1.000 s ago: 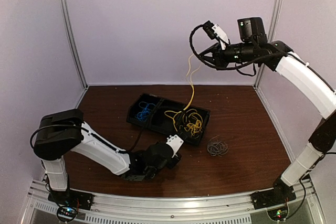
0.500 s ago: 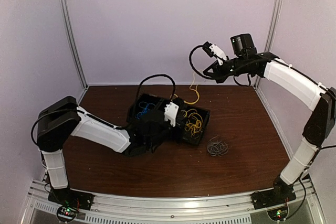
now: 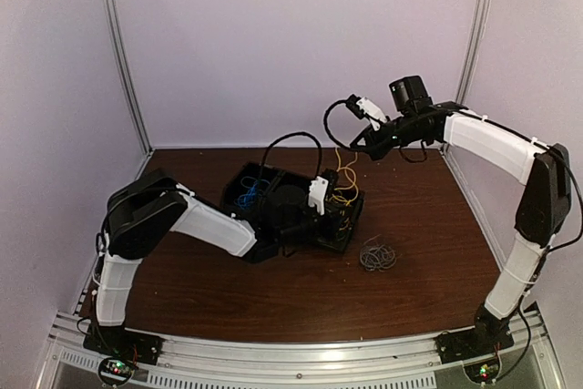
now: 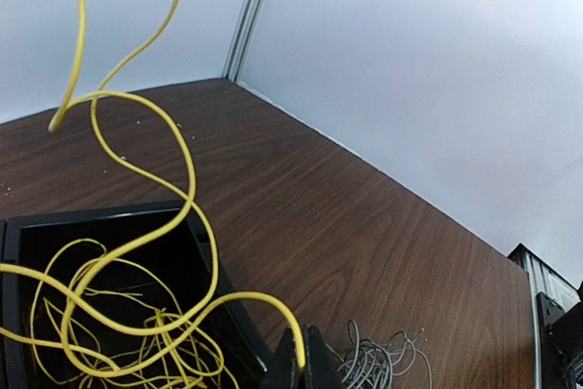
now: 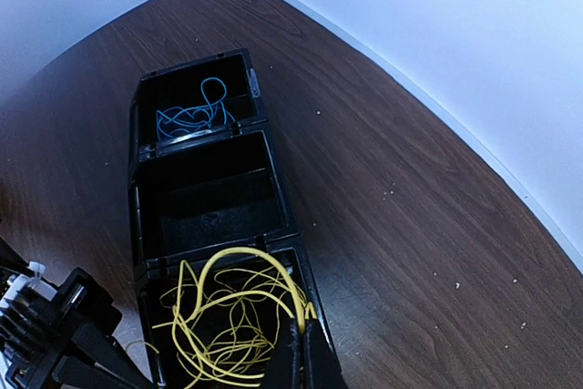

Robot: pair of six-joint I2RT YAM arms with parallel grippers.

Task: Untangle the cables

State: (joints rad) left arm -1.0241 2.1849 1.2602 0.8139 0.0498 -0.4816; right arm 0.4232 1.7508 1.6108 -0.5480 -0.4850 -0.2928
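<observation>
A black three-part tray (image 3: pixel 233 190) holds a yellow cable tangle (image 5: pixel 228 321) at one end and a small blue cable (image 5: pixel 191 116) at the other. One yellow strand (image 3: pixel 343 170) rises out of the tray to my right gripper (image 3: pixel 352 145), which is shut on it above the tray's back edge. My left gripper (image 4: pixel 305 362) is shut on another yellow loop (image 4: pixel 155 234) at the tray's near right corner (image 3: pixel 335 218). A grey cable bundle (image 3: pixel 375 255) lies on the table to the right of the tray, also in the left wrist view (image 4: pixel 378 363).
The tray's middle compartment (image 5: pixel 209 198) holds nothing. The left forearm (image 3: pixel 219 225) lies across the tray's front. White walls and metal corner posts (image 3: pixel 123 52) close in the dark wood table (image 3: pixel 419 216). A thick black arm cable (image 3: pixel 287 138) arches over the tray.
The left arm swung from the table's front up and right onto the tray. The right arm came down, so the yellow strand between gripper and tray hangs shorter and slacker.
</observation>
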